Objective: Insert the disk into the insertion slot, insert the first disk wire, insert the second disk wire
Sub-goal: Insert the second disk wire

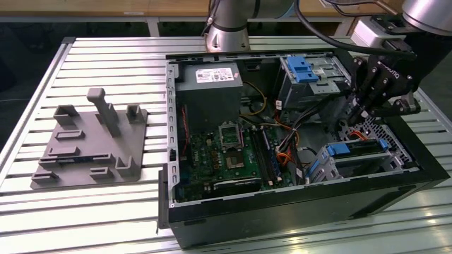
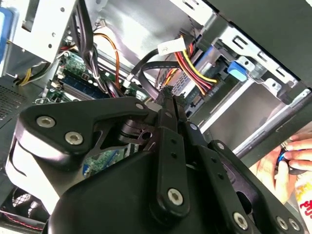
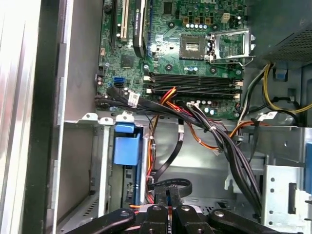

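Exterior view.
- Slatted metal table [image 1: 106, 211]: carries a grey moulded fixture [image 1: 92, 143] toward the exterior view's left edge and an open black computer case [image 1: 282, 211] beside it.
- Case contents: green motherboard [image 1: 226, 153], dark power supply box [image 1: 208, 100], and a tall metal cage with a blue ribbed latch [image 1: 305, 69] at the far side.
- Disk [image 1: 356, 150]: dark, in a blue carrier, standing on edge inside the insertion slot [image 1: 321, 164] at the case's near corner on the exterior view's right.
- Gripper [image 1: 355, 117]: black, reaching down into the case just above the disk and apart from it.

Second wrist view.
- Gripper [image 2: 168, 97]: fingers drawn together, pinching a black disk wire [image 2: 146, 73].
- Red and yellow wire bundle [image 2: 195, 66] runs toward the disk's blue tab [image 2: 240, 69].
- A person's hand [image 2: 285, 163] outside the case wall.

First wrist view.
- Gripper [image 3: 168, 195]: fingertips closed on the looped disk wire [image 3: 170, 183].
- Disk [image 3: 126, 146], blue carrier showing, seated within the slot's grey walls [image 3: 100, 161], near the gripper.
- Motherboard [image 3: 195, 48] beyond, with black and orange leads crossing it.
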Controlling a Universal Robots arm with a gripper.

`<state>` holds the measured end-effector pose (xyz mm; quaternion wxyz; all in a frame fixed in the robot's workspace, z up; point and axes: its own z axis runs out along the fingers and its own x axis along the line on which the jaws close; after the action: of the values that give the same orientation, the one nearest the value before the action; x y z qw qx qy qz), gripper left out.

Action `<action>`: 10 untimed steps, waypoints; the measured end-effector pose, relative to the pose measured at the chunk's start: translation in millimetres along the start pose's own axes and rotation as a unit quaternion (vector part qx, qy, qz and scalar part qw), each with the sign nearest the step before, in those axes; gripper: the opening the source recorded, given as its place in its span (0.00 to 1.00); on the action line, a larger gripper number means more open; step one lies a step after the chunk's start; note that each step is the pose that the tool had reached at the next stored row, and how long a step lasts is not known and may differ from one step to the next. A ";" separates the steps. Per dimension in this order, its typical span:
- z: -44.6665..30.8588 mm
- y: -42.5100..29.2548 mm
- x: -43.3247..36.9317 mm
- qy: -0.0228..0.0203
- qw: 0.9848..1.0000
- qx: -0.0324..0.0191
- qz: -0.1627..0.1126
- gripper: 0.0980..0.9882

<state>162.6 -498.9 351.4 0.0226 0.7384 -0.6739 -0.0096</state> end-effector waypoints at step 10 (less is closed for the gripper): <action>0.4 -0.2 6.1 0.000 1.000 0.000 0.006 0.05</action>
<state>163.3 -505.0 351.1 0.0225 0.7343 -0.6784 -0.0097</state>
